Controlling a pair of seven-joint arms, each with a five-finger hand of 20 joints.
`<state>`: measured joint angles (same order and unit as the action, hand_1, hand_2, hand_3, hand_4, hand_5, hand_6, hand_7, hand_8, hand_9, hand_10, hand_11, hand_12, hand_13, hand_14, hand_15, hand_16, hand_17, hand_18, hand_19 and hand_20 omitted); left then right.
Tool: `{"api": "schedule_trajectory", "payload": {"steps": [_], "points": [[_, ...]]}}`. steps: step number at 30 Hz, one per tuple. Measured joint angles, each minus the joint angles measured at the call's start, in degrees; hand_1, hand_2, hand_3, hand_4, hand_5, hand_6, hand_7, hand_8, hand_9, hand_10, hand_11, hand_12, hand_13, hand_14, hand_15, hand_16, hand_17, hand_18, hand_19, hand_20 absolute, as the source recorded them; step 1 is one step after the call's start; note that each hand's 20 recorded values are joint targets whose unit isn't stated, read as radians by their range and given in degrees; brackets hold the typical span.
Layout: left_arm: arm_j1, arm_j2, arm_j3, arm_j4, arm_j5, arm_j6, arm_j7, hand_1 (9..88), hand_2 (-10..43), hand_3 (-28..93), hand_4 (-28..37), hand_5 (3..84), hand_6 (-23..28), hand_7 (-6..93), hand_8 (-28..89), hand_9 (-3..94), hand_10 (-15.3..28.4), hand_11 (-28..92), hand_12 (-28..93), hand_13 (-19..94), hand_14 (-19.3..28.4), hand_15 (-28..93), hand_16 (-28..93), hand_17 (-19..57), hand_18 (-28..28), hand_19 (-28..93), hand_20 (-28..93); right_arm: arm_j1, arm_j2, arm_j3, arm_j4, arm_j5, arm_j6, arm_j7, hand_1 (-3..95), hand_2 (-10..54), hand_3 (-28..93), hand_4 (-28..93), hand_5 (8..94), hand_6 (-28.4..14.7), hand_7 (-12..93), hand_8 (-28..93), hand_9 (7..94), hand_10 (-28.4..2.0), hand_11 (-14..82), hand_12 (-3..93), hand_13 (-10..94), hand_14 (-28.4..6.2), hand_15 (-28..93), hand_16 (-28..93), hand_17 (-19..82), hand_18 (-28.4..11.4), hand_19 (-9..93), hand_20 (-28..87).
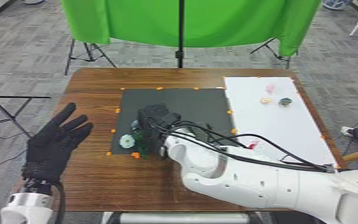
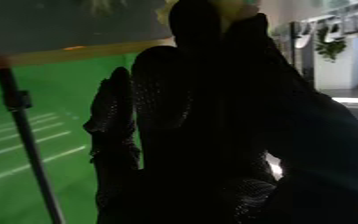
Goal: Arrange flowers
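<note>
Flowers (image 1: 127,141) span a brown wooden surface (image 1: 91,172). At left, the left robot hand (image 1: 51,147) is raised, open, above the edge. A pale bloom (image 1: 127,139) lies on the black mat (image 1: 184,97), face up, dark greenery (image 1: 139,142) beside it running lengthwise away from the robot; its stem's direction is unclear. Just beyond is the right robot hand (image 1: 160,116), its grip impossible to confirm, with yellow petals (image 2: 238,9) near its tip in the right wrist view. On the white mat (image 1: 291,130) at right sit a reddish-pink piece (image 1: 254,144), then cream (image 1: 265,100), pink (image 1: 270,88) and green (image 1: 285,101) blooms, long axes indistinct.
</note>
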<state>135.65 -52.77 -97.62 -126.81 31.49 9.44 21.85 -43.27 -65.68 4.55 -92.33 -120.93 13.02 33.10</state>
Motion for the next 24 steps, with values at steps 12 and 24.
{"api": "schedule_trajectory", "payload": {"steps": [12,24], "points": [[-0.79,-0.07,0.13,0.29,0.39,-0.74,-1.07,23.3,5.6,80,-25.9,36.3,7.9,11.3,-10,34.3,19.8,21,11,23,27.9,48,-9,-10.6,26.7,55,7,0.04,-1.03,0.00,0.71,-1.55,-0.47,2.64,41.2,-9.5,76,-28,73.5,1.9,16,-7,81.7,-9.4,38.5,23.5,69,-7.3,77,22,28,-22.2,82,50],[-0.82,-0.24,0.30,0.32,0.47,-0.88,-1.51,23.4,5.6,80,-25.8,36.4,7.9,11.4,-10,34.4,19.8,22,11,23,27.9,48,-9,-10.6,26.7,55,7,0.60,-1.78,-0.68,1.09,-3.94,-0.55,7.58,36.8,-9.5,76,-28,70.9,1.7,16,-13,77.8,-11.3,44.6,19.1,66,-8.9,80,22,27,-24.0,83,50]]}}
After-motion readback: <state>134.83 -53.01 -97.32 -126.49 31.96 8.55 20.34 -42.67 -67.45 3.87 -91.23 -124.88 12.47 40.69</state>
